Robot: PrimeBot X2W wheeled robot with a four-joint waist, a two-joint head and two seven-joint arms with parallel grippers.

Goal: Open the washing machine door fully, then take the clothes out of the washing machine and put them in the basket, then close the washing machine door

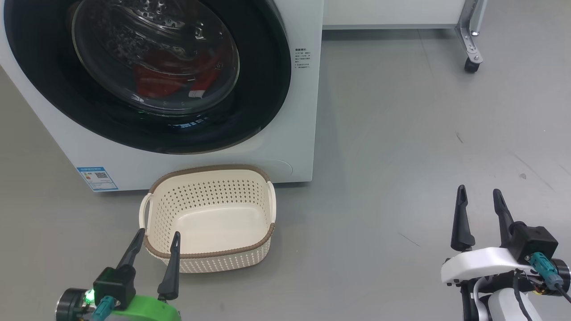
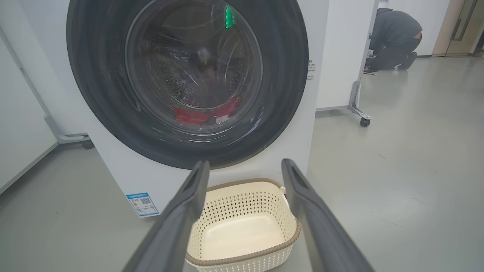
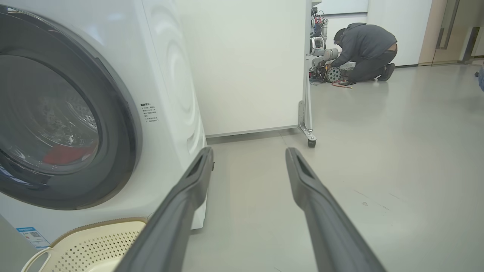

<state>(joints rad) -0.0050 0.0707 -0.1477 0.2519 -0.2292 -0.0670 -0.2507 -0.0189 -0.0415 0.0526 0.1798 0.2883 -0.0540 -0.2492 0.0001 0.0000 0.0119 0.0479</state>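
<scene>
The white washing machine [image 1: 303, 147] fills the upper left of the head view. Its round black-rimmed door [image 1: 263, 93] lies flat against the front, closed. Red clothes [image 1: 156, 78] show through the glass, low in the drum. The cream basket [image 1: 214, 223] stands empty on the floor right before the machine. My left gripper [image 1: 158, 236] is open at the basket's near rim, fingers pointing at the machine. My right gripper [image 1: 479, 196] is open over bare floor, well to the right of the basket. In the left wrist view the door [image 2: 98, 94] and the basket [image 2: 242, 234] lie ahead between the fingers.
A white panel on a caster leg [image 1: 472, 64] stands behind and to the right of the machine. Grey floor [image 1: 424, 156] spreads wide on the right. A person [image 3: 363, 49] kneels far off by some equipment. A blue label [image 1: 97, 178] marks the machine's lower left.
</scene>
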